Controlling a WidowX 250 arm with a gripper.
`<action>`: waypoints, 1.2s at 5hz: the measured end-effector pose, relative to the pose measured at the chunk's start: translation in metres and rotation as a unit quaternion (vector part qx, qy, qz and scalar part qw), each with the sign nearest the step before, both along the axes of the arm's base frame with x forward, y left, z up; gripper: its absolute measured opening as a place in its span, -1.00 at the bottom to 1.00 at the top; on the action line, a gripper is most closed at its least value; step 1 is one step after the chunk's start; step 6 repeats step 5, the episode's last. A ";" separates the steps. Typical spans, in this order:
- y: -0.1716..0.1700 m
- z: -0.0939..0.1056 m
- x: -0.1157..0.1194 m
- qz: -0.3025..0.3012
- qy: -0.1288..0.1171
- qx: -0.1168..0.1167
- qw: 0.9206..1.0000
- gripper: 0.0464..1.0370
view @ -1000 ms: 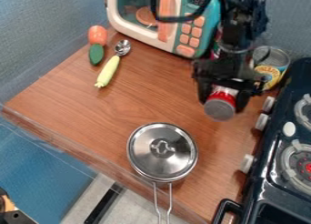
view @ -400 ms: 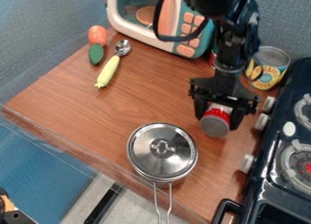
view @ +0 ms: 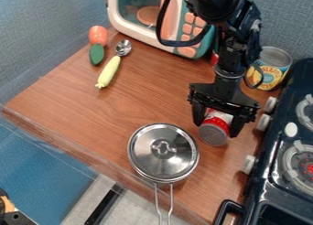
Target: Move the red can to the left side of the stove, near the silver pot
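Observation:
The black gripper [view: 215,125] hangs at the right of the wooden counter, shut on the red can, with one finger on each side of it. The red can [view: 216,124] is tilted, its grey end facing the camera. Close by at its lower left is the silver pot [view: 163,152], lid on and handle towards the front edge. To the right of the can stands the dark stove [view: 269,185] with white knobs on its side. Whether the can touches the counter, I cannot tell.
A large yellow-labelled can [view: 269,69] stands behind the gripper, beside the stove. The toy microwave [view: 160,20] is at the back. A spoon [view: 123,47], a yellow vegetable [view: 108,72], a green one [view: 96,54] and an orange one [view: 98,35] lie at the upper left.
With the red can held, my gripper has moved down, with hardly any sideways travel. The pot has stayed in place.

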State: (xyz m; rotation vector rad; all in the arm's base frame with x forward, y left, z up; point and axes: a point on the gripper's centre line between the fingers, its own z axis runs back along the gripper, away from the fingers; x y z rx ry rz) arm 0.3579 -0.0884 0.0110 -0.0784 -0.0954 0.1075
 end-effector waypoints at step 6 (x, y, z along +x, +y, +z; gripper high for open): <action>0.001 0.066 0.002 0.001 -0.069 -0.042 0.997 0.93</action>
